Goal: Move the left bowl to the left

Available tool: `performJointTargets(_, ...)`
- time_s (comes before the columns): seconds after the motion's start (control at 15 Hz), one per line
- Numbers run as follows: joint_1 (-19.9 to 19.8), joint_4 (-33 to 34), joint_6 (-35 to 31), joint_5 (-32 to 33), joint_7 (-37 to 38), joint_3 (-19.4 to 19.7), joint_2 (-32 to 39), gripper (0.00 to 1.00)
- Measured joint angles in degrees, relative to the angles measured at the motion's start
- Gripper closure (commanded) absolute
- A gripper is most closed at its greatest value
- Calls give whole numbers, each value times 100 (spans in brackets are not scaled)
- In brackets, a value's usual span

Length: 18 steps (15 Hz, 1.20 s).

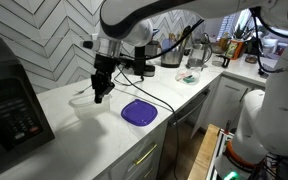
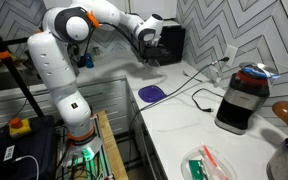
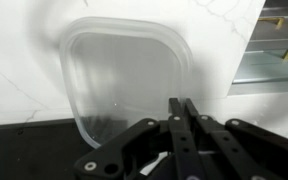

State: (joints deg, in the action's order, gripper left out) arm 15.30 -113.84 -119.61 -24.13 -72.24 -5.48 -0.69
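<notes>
Wrist view: clear bowl (image 3: 124,85), square with rounded corners, is held up above the white counter (image 3: 24,60) and fills the middle of the frame. Gripper (image 3: 182,105) comes in from 6 o'clock. Its jaws are drawn to a thin slit right where the bowl's 4 o'clock wall runs under them. I read this as a pinch on that thin wall, though plastic this clear makes contact hard to confirm. A rim hold makes sense here, since the bowl is too wide to span and the wall is the only part to catch. Cabinet drawers (image 3: 269,60) show past the counter edge at 2 o'clock. In an exterior view the gripper (image 1: 100,92) points down at the counter at a tilt, and the bowl is only a faint outline at its tips. The purple lid (image 1: 138,112) lies near, at 4 o'clock from the gripper and not touching. A black appliance (image 1: 9,110) stands at 9 o'clock, with open counter between it and the bowl, probably the room for the shift. In an exterior view from the far side, the gripper (image 2: 152,52) hangs at 12 o'clock above the purple lid (image 2: 151,93). The bowl can only faintly be picked out there. A blender (image 2: 242,100) stands well apart at 3 o'clock, clear of the work. Judgement: the grasp looks made and the move is not yet done.
</notes>
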Motion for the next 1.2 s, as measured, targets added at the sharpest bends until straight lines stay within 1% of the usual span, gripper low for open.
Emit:
performJointTargets(0.27,-27,283,-333,793,466,-227,316,98)
performJointTargets(0.4,-27,442,-487,1081,644,-338,466,98)
performJointTargets(0.53,-26,628,-505,1289,770,-437,629,98)
performJointTargets(0.87,-26,1057,-507,1566,917,-611,1053,98)
performJointTargets(1.2,-30,1371,-507,1574,918,-696,1493,98)
